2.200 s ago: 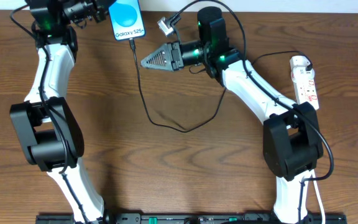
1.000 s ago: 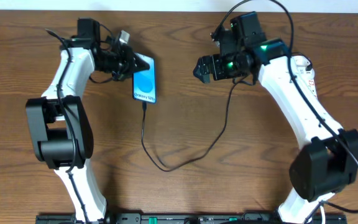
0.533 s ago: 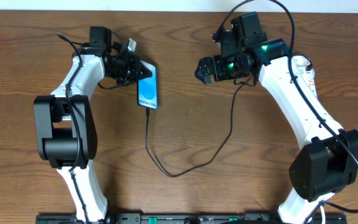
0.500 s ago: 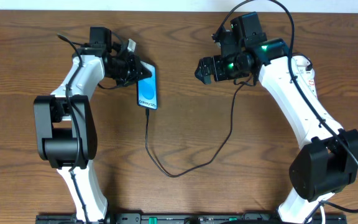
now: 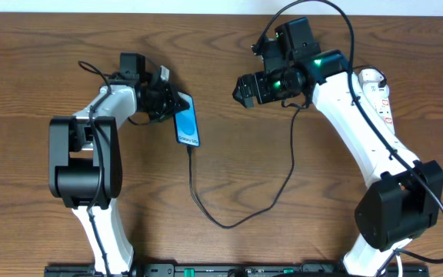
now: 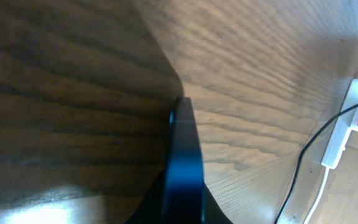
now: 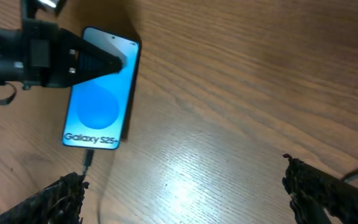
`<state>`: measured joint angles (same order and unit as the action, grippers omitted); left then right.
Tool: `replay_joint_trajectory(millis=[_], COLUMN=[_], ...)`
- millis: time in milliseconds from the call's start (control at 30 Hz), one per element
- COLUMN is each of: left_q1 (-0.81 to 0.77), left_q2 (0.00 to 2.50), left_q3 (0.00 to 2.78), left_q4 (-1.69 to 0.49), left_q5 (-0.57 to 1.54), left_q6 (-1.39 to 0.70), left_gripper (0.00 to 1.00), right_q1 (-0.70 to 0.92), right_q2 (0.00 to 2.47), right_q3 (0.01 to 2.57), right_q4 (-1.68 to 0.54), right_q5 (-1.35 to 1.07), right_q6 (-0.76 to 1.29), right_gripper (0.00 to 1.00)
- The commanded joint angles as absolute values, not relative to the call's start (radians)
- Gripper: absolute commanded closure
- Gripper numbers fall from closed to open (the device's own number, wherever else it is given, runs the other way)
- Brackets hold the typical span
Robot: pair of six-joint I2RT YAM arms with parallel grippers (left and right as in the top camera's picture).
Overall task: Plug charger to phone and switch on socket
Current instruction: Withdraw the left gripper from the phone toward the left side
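Note:
The phone (image 5: 188,128) lies near the table's centre-left, blue screen up. In the right wrist view (image 7: 100,93) its "Galaxy S25+" text shows. My left gripper (image 5: 172,104) is shut on the phone's far end; in the left wrist view I see only the phone's blue edge (image 6: 184,168). The charger's black connector (image 7: 88,160) sits in the phone's near end. Its cable (image 5: 226,226) loops toward the front and back up under my right arm. My right gripper (image 5: 244,89) hovers open and empty right of the phone, its fingers (image 7: 185,196) spread wide. The socket (image 5: 383,104) lies at the far right.
The socket's white strip and cord also show in the left wrist view (image 6: 345,124), with a black cable beside them. My right arm's white links cross over the table beside the socket. The table's back edge runs well behind both grippers.
My left gripper has carried the phone rightward and nearer, with the cable trailing. My right gripper swung away right, then shifted slightly left.

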<state>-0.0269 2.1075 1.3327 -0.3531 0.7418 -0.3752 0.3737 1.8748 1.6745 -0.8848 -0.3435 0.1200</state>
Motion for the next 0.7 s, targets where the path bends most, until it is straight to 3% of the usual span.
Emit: replay_joint_trajectory(millis=[0, 233, 433, 667], left_q1=[-0.041, -0.047, -0.047, -0.047], left_q2=[2.093, 2.093, 2.093, 2.093], left_q3=[1.309, 1.273, 1.270, 1.270], left_q4=[-0.353, -0.369, -0.384, -0.383], left_q5=[0.706, 0.701, 0.686, 0.686], left_q6=[-0.414, -0.418, -0.418, -0.417], left_gripper=[0.92, 0.92, 0.74, 0.69], right_q1=[0.387, 0.387, 0.387, 0.387], right_q2=[1.874, 1.874, 1.874, 1.874], right_q3=[1.681, 1.681, 1.681, 1.681], right_q4=[-0.883, -0.882, -0.881, -0.880], right_q5=[-0.349, -0.349, -0.349, -0.349], right_q6=[0.095, 0.095, 0.095, 0.094], right_gripper=[0.01, 0.01, 0.01, 0.01])
